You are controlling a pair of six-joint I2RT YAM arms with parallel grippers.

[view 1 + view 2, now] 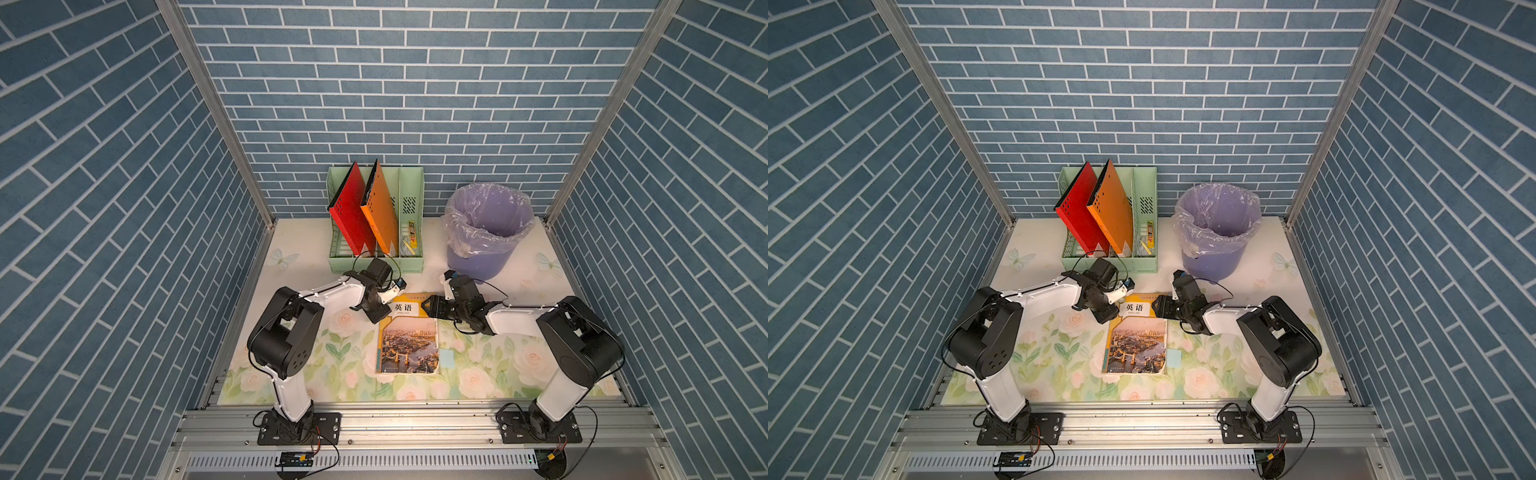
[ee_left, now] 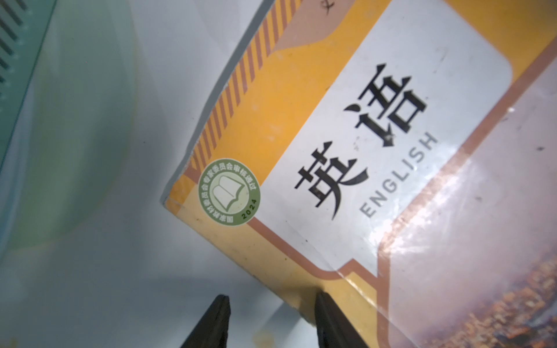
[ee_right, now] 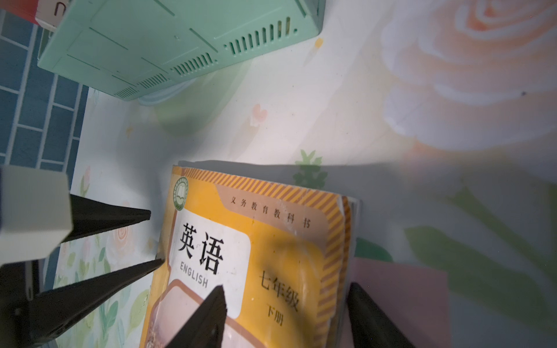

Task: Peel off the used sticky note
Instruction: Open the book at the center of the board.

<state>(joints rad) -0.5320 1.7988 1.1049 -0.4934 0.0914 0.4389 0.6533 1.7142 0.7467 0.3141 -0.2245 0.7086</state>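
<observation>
Finds sticky note (image 1: 447,358) unpeeled, projecting from right edge of book (image 1: 409,345), below frame centre. Records left gripper (image 2: 271,301) fingers spread at book's upper-left corner, right gripper (image 3: 286,289) fingers spread astride upper-right corner. Judges entire peel outstanding.

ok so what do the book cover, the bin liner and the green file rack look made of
book cover: glossy coated paper, it seems; glare streaks and frayed edges.
bin liner: thin translucent plastic film, crinkled over the rim.
file rack: matte moulded plastic, probably; slotted vents.
</observation>
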